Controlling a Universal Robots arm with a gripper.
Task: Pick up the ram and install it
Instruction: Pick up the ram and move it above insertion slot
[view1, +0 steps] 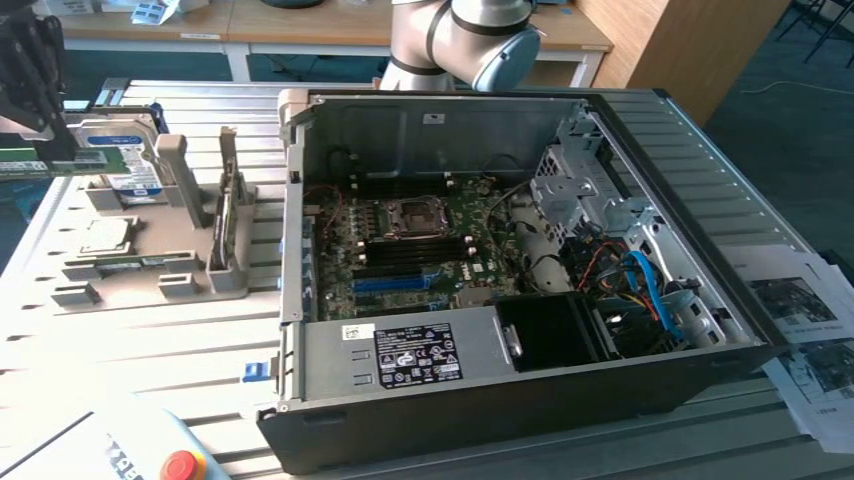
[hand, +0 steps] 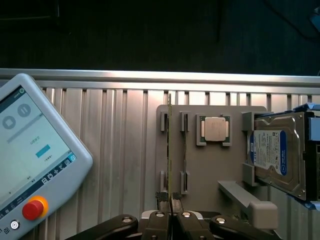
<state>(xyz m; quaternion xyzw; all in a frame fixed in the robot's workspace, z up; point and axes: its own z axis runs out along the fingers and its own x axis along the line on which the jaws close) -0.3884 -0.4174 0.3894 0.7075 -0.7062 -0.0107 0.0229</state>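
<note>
Over at the exterior view's far left, the gripper (hand: 170, 200) has its fingers pinched almost together on the ram (hand: 170, 145). In the wrist view the thin green strip shows edge-on, running straight out from between the fingertips, with the holder (view1: 147, 250) behind it. From the room camera the ram looks to hang level at the picture's left edge, up by the drive (view1: 118, 150) and well apart from the case (view1: 534, 420). I cannot tell whether it touches anything beneath it.

Next along, the grey holder sits on the slatted table (view1: 134, 340). The drive stands at its far end, a CPU (view1: 107, 235) lies flat in a square pocket, and a stick (view1: 227, 200) stands upright in a slot on the side nearest the case. A pendant (view1: 107, 450) with a red button lies at the near left corner.

Further right the case lies open on its side. The motherboard (view1: 454, 225) is exposed inside, with a blue slot (view1: 394, 283) near its front edge. Printed sheets (view1: 807, 300) lie on the table at the exterior view's far right.
</note>
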